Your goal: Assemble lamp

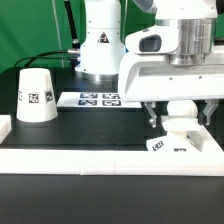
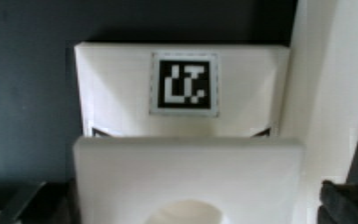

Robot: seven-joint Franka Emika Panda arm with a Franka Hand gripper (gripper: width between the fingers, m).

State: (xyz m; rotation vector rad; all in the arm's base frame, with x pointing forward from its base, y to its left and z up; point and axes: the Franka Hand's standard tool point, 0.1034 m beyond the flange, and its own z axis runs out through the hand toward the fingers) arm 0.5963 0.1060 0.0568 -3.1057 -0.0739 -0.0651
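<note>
The white lamp base point(image 1: 170, 146), a small block with square tags, stands by the white wall at the exterior view's right. The round bulb point(image 1: 180, 108) sits on top of it. My gripper point(image 1: 180, 120) hangs over them, open, one finger on each side of the bulb and clear of it. In the wrist view the tagged base point(image 2: 185, 85) fills the middle. My gripper point(image 2: 185, 208) shows dark fingers point(image 2: 23, 205) far apart at its sides. A blurred round white shape lies between them. The cone shade point(image 1: 35, 96) stands upright at the exterior view's left, apart.
The marker board point(image 1: 98, 99) lies flat on the black table behind the middle. A low white wall point(image 1: 90, 158) runs along the front and turns up both sides. It also shows in the wrist view point(image 2: 330, 80). The robot's white body point(image 1: 98, 45) stands behind.
</note>
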